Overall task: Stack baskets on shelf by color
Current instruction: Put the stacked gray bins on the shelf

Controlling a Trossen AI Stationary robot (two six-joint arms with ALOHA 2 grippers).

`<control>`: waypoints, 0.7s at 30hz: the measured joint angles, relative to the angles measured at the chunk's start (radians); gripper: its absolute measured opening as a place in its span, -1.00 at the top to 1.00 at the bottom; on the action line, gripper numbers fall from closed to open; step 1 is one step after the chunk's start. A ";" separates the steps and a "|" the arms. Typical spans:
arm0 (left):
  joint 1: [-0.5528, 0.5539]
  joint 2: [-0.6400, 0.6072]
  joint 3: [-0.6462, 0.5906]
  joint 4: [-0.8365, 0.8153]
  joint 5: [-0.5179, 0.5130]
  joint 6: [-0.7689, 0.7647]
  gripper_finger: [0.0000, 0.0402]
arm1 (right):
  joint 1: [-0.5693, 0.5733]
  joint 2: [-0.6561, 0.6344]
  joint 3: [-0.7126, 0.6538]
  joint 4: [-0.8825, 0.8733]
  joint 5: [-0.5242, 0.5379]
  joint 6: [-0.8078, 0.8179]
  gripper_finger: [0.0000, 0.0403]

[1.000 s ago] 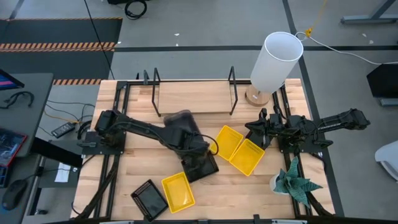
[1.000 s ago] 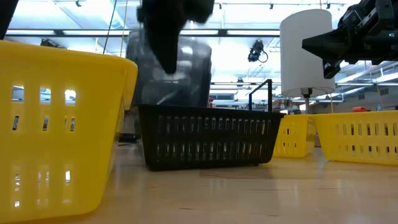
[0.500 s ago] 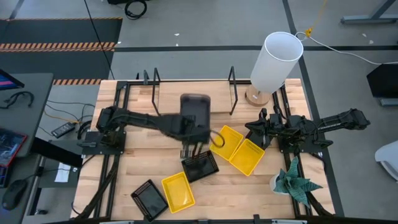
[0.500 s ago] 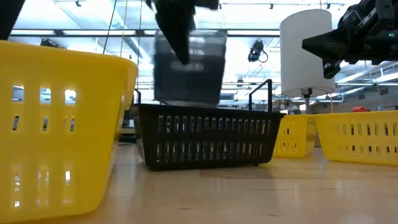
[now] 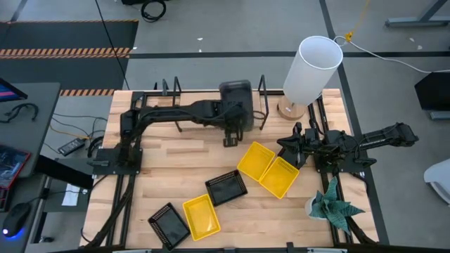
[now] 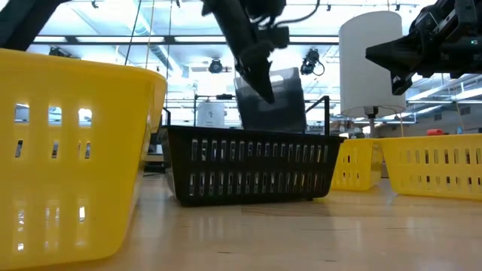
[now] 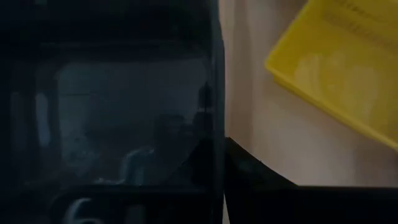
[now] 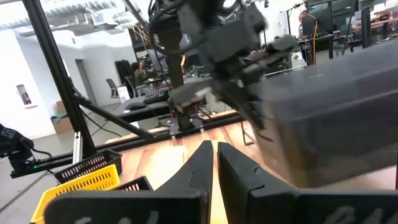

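Note:
My left gripper (image 5: 230, 133) is shut on a dark grey basket (image 5: 235, 98) and holds it in the air over the light-wood shelf (image 5: 211, 109) at the table's far side. In the low view the basket (image 6: 275, 102) hangs above and behind a black mesh basket (image 6: 252, 165). Two yellow baskets (image 5: 256, 160) (image 5: 279, 176) lie side by side right of centre. A black mesh basket (image 5: 226, 187), a third yellow one (image 5: 200, 214) and another black one (image 5: 169, 225) rest on their bottoms toward the near edge. My right gripper (image 8: 214, 163) waits shut at the right. My left gripper holds the grey basket by the wall on its near side (image 6: 265, 90), fingers slanting down from the table's left and near side. The dark wall (image 7: 214, 143) hides how the fingers lie on it. The basket is lifted clear and tilted.
A tall white cylinder (image 5: 313, 67) stands at the far right by the shelf's black wire upright (image 5: 264, 105). A second upright (image 5: 176, 102) bounds the shelf on the left. A small green plant (image 5: 334, 204) sits at the near right.
My left gripper has swung from the table's middle toward the far edge and the right, rolling at the wrist, still shut on the grey basket. The basket has gone with it from above the black mesh basket to over the shelf and has turned about.

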 joint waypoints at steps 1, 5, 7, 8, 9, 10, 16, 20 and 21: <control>0.008 0.013 0.000 0.023 0.003 0.020 0.91 | 0.000 -0.001 0.000 0.001 0.000 0.000 0.86; 0.031 0.055 0.000 0.117 0.020 0.092 0.91 | 0.000 0.000 0.000 0.007 0.000 0.000 0.86; 0.039 0.074 0.000 0.132 0.023 0.108 0.91 | 0.000 0.000 0.000 0.009 0.000 0.000 0.86; 0.041 0.081 0.000 0.142 0.023 0.114 0.90 | 0.000 0.000 0.000 0.009 0.000 0.000 0.86; 0.046 0.084 -0.001 0.139 0.027 0.122 0.89 | 0.000 0.000 0.000 0.011 0.000 0.000 0.86; 0.049 0.089 -0.001 0.144 0.034 0.125 0.87 | 0.000 0.000 0.000 0.013 0.000 0.000 0.86; 0.058 0.095 0.000 0.166 0.037 0.105 0.75 | 0.000 -0.001 0.000 0.015 0.000 0.000 0.86; 0.058 0.095 0.000 0.176 0.033 0.094 0.58 | 0.000 0.000 0.000 0.015 0.000 0.000 0.86; 0.058 0.095 0.000 0.176 0.028 0.090 0.52 | 0.000 0.000 0.000 0.015 0.000 0.000 0.86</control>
